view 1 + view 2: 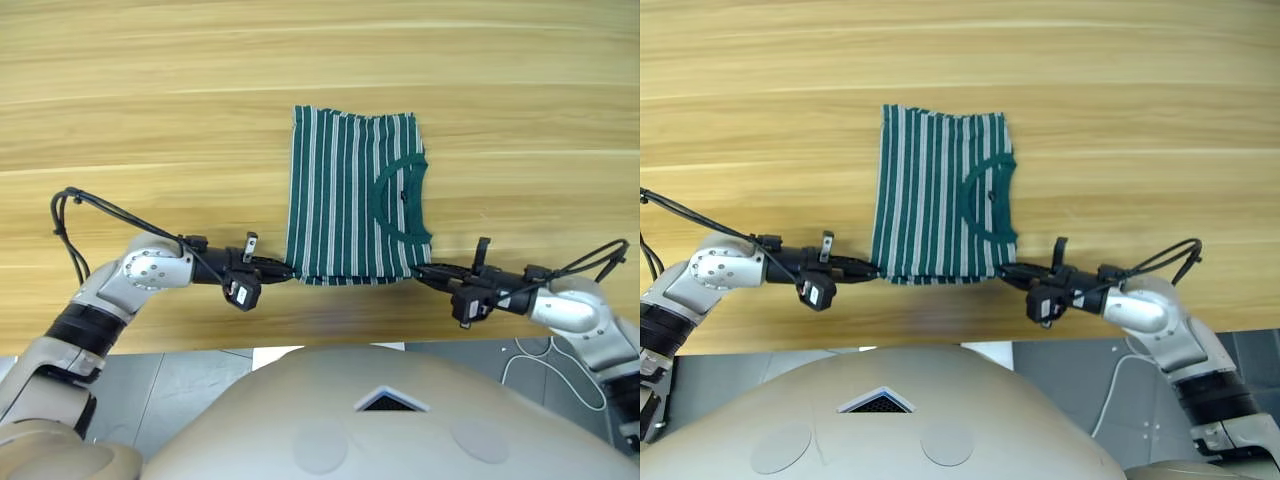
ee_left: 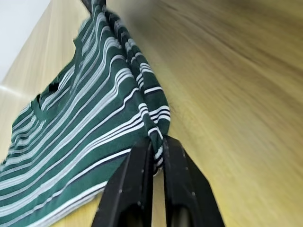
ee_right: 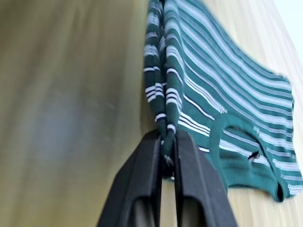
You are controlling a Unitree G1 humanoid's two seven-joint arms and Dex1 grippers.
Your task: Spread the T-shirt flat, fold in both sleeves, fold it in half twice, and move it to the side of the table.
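Left hand [image 1: 287, 270] and right hand [image 1: 416, 268] each pinch a near corner of the folded, rectangular green-striped T-shirt [image 1: 340, 200].

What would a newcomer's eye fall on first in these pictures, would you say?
The green-and-white striped T-shirt, folded into a rectangle with its collar showing, lies in the middle of the wooden table. The left gripper and right gripper are each shut on one of its near corners.

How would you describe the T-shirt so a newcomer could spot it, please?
On the wooden table, look near the front edge. The T-shirt lies folded there, its near corners pinched by the left tool and right tool. It alone is green with white stripes.
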